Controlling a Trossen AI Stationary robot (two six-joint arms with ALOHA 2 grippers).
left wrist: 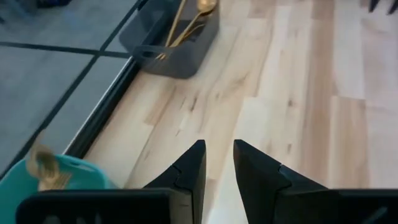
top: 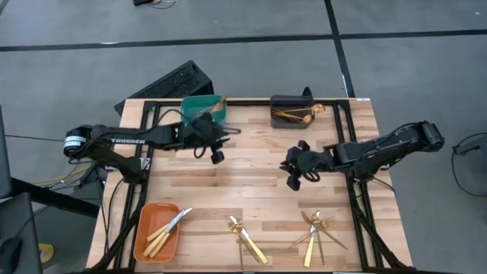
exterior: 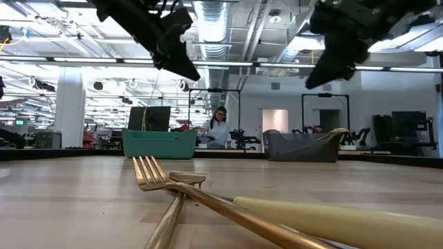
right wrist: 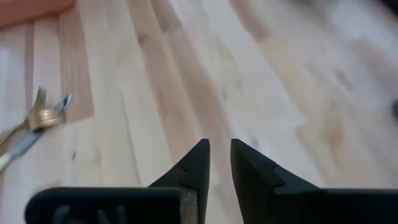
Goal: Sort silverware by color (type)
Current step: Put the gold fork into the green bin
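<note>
Gold silverware lies in two loose heaps near the table's near edge: one [top: 247,237] of crossed pieces, one [top: 317,228] of forks and others. In the low view a gold fork [exterior: 158,173] lies across a pale handle [exterior: 332,218]. My left gripper [top: 215,156] [left wrist: 217,146] hovers shut and empty beside the teal bin [top: 199,106], where a gold fork [left wrist: 43,168] shows. My right gripper [top: 294,179] [right wrist: 219,144] hovers shut and empty over bare wood at mid-table. A narrow slit shows between each pair of fingertips.
The dark grey bin [top: 289,118] at the far edge holds gold spoons [left wrist: 193,15]. The orange bin [top: 156,232] at the near left corner holds knives [top: 169,227]. A fork and a knife [right wrist: 37,118] lie to the left of my right gripper. A black block [top: 171,82] lies beyond the table.
</note>
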